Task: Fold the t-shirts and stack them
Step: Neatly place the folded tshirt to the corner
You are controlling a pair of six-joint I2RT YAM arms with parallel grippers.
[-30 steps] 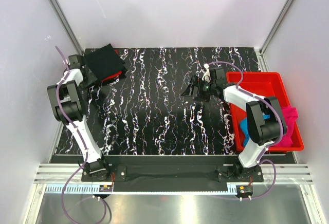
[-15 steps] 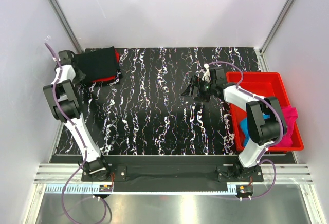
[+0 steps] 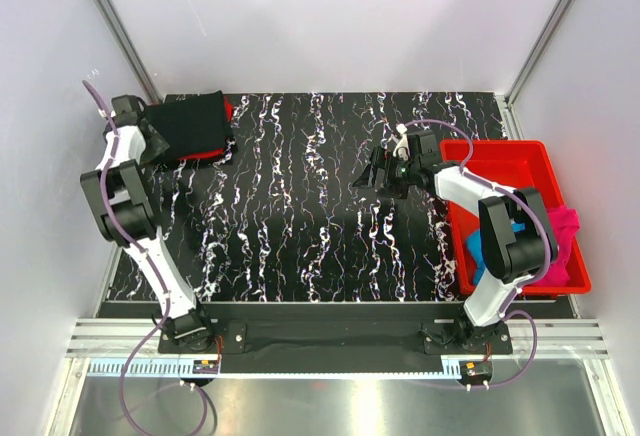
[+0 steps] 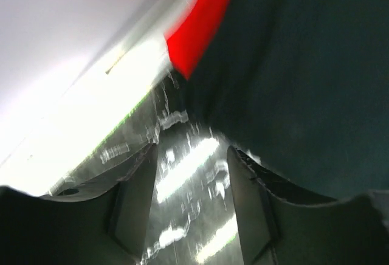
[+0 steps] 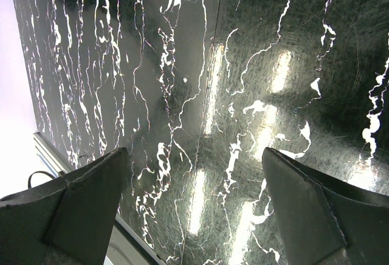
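Observation:
A folded black t-shirt (image 3: 188,127) lies at the table's far left corner on top of a red t-shirt (image 3: 206,155), whose edge shows underneath. My left gripper (image 3: 151,142) sits at the stack's left edge. In the left wrist view the left gripper (image 4: 191,210) is open, with only bare table between its fingers (image 4: 250,204); the black t-shirt (image 4: 298,76) and a strip of the red t-shirt (image 4: 200,22) lie just ahead. My right gripper (image 3: 369,178) hovers open over mid-table, and the right wrist view shows the right gripper (image 5: 194,204) with jaws wide and nothing in them. Blue (image 3: 478,247) and magenta (image 3: 565,237) t-shirts lie crumpled in the bin.
A rigid red plastic bin (image 3: 505,158) stands at the table's right edge, with the right arm reaching past its left wall. White walls and a metal frame post (image 3: 112,24) close in right behind the left arm. The black marbled table (image 3: 300,226) spreads between the arms.
The black and red stack went from tilted to lying flat in the corner. My left gripper closed, then opened again and drew back a little to the left. The right arm stayed still.

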